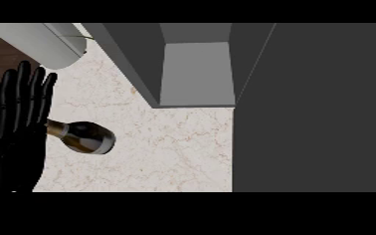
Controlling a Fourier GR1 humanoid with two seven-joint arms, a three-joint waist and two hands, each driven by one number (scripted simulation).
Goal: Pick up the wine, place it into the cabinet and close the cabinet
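The wine bottle (86,137) is dark with a gold collar and shows on the marble counter (169,149) at the left. Its neck points left and runs behind my left hand; I cannot tell whether it stands or lies. My left hand (22,124) rests at the view's left edge, fingers straight and up, open, holding nothing. The grey cabinet (197,72) is at the top centre, open, and its inside shows nothing in it. Its dark door (308,109) fills the right side of the view. My right hand does not show.
A large white rounded object (47,42) sits at the top left corner, beside the cabinet's left wall. Bare marble lies between the bottle and the cabinet's lower edge.
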